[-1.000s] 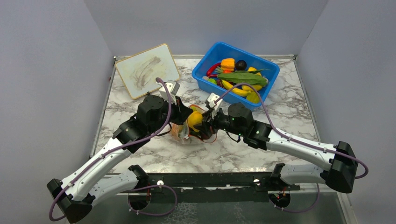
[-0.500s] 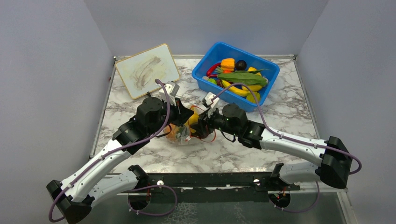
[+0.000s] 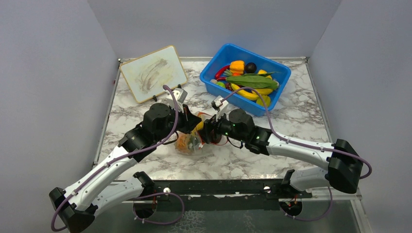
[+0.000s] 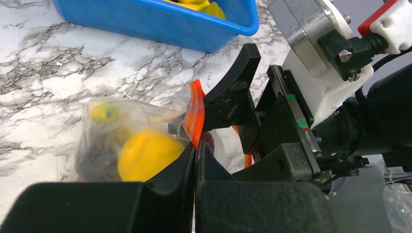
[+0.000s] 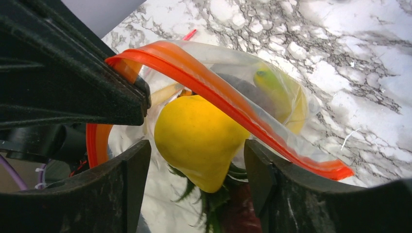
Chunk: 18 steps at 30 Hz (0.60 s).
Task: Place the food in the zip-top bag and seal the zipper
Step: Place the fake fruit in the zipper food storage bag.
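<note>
Bag [image 3: 192, 144] on table [image 3: 291, 114], food [image 5: 199, 136] inside; bin [image 3: 214, 60] far right, board [image 3: 153, 73] far left.

The clear zip-top bag [image 5: 228, 60], centre of the right wrist view, is thin, crinkly, glossy plastic film. Its red-orange plastic strip [image 5: 218, 94] is smooth. The yellow toy fruit [image 5: 194, 136] inside is smooth satin plastic. The marble-patterned tabletop [image 5: 350, 43] looks polished. The blue bin [image 4: 145, 24], upper left of the left wrist view, is glossy moulded plastic.

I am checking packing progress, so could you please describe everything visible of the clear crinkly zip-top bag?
The clear crinkly plastic bag lies on the marble table, mouth open. Its red-orange zipper strip is unsealed, pinched by the shut left gripper. Yellow, green and dark toy food shows through its wall.
</note>
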Each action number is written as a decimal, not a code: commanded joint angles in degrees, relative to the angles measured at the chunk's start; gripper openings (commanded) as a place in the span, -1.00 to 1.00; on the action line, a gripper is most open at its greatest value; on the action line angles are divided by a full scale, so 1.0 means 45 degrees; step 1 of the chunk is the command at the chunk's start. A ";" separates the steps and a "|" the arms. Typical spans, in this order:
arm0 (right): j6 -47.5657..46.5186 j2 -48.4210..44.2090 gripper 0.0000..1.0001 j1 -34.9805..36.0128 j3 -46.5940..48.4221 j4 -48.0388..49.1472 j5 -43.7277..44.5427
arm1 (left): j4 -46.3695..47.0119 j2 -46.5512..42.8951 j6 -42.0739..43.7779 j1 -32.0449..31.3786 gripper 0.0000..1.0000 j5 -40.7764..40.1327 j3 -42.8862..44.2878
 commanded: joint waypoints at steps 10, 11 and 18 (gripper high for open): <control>-0.0401 -0.1373 0.50 0.0085 0.1743 -0.3349 0.0510 | 0.0068 -0.0603 0.0787 0.0033 -1.00 -0.0737 0.0053; -0.0421 -0.1390 0.50 0.0085 0.1861 -0.3581 0.0523 | 0.0047 -0.0613 0.0820 0.0034 -1.00 -0.0794 0.0032; -0.0516 -0.1502 0.01 0.0082 0.2015 -0.3845 0.0098 | 0.0026 -0.0719 0.0876 0.0034 -1.00 -0.0863 0.0010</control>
